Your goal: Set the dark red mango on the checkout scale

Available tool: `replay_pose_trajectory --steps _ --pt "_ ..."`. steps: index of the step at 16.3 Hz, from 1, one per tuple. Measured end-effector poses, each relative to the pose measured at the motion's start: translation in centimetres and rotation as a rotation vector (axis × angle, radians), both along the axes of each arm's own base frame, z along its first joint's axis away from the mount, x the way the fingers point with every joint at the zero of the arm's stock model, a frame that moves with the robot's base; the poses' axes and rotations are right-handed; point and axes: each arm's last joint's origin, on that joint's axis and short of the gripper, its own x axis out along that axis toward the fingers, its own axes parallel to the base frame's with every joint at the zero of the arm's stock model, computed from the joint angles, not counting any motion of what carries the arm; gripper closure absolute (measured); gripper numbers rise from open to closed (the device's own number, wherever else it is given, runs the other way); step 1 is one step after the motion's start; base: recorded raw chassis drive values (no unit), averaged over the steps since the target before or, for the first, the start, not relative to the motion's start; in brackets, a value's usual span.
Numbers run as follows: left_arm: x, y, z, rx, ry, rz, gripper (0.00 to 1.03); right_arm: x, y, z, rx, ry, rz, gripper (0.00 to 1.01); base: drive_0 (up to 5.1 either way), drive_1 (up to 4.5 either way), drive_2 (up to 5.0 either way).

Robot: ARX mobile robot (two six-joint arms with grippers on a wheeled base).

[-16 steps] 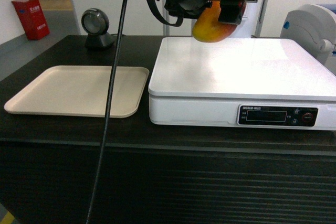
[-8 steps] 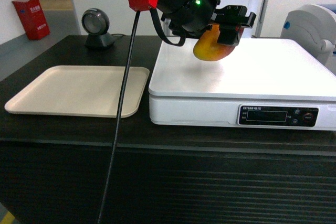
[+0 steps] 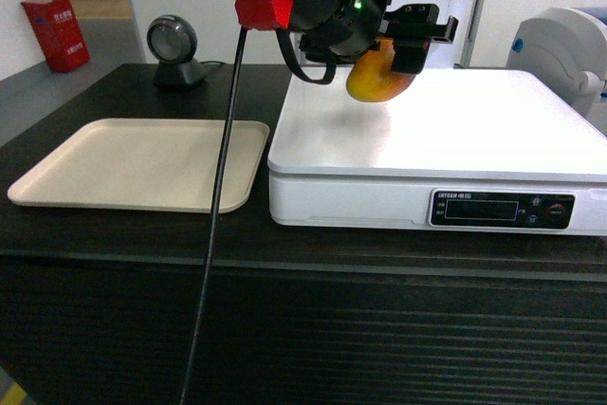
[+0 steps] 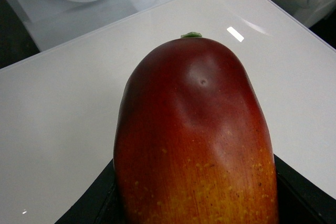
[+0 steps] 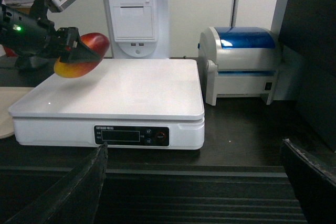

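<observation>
My left gripper [image 3: 398,49] is shut on the dark red mango [image 3: 377,82] and holds it a little above the back left part of the white scale [image 3: 446,139]. In the left wrist view the mango [image 4: 194,119] fills the middle, red at its tip and orange-yellow toward me, with the scale's glossy top [image 4: 58,124] below it. The black fingers [image 4: 97,203] press on both its sides. The scale [image 5: 121,90] stands on the black checkout [image 3: 285,329]. From the right wrist view the mango [image 5: 83,56] hangs clear of the scale top. My right gripper [image 5: 194,182] is open and empty before the counter's ribbed front.
A flat beige tray [image 3: 142,163] lies left of the scale. A round dark device [image 3: 173,46] stands at the back left. My left arm's black cable [image 3: 213,234] hangs down in front of the tray. A white printer with a blue lid [image 5: 244,61] sits right of the scale.
My left gripper has come down with the mango from higher up toward the scale top and shifted slightly left. Its grip is unchanged.
</observation>
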Motion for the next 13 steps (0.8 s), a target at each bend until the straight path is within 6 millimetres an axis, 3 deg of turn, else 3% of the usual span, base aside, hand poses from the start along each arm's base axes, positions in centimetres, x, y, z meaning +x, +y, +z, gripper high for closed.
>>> replay_pose_trajectory --steps 5,11,13 --pt "0.0 0.2 -0.3 -0.039 0.008 0.122 0.43 0.0 0.0 0.0 0.0 0.0 0.0 0.03 0.0 0.0 0.0" --pt "-0.3 0.2 -0.5 -0.004 0.077 0.126 0.43 0.0 0.0 0.0 0.0 0.0 0.0 0.03 0.0 0.0 0.0" --pt "0.5 2.0 -0.3 -0.007 0.084 0.09 0.43 0.0 0.0 0.0 0.0 0.0 0.0 0.03 0.0 0.0 0.0"
